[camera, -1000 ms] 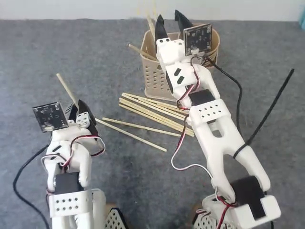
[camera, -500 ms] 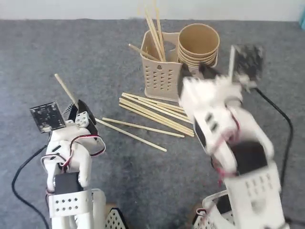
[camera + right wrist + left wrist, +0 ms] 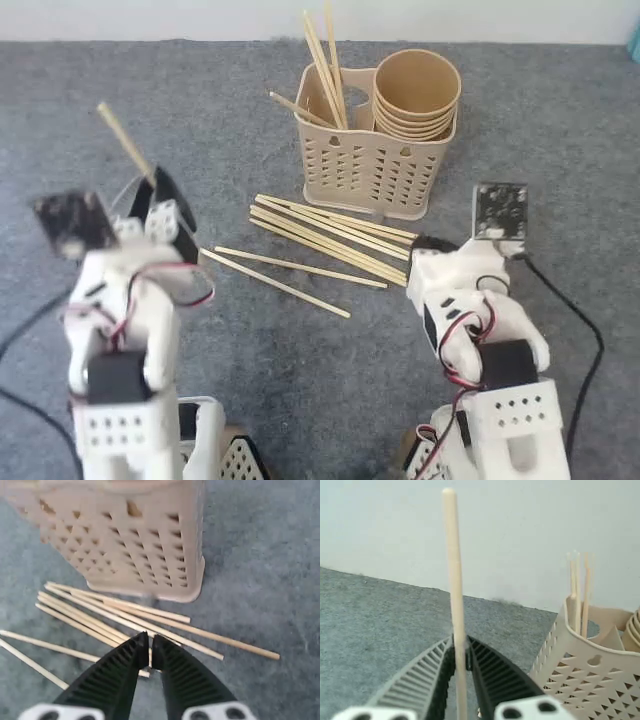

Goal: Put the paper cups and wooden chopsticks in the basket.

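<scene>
A beige perforated basket point(image 3: 372, 168) stands at the back centre, holding a stack of paper cups point(image 3: 416, 88) and a few upright chopsticks point(image 3: 326, 62). Several loose wooden chopsticks point(image 3: 325, 238) lie on the carpet in front of it. My left gripper point(image 3: 160, 196) is raised at the left, shut on one chopstick point(image 3: 453, 575) that points upward, with the basket point(image 3: 592, 677) beyond it. My right gripper point(image 3: 149, 641) hangs shut and empty just above the loose chopsticks point(image 3: 125, 615), close to the basket's front wall point(image 3: 125, 540).
Grey carpet point(image 3: 200, 90) covers the table, with a pale wall along the back. Bare carpet lies left of the basket and between the two arms. A black cable point(image 3: 590, 340) trails at the right of the right arm.
The right arm has pulled back from over the basket to the near side, low over the loose chopsticks. The left arm has lifted its chopstick higher and slightly left.
</scene>
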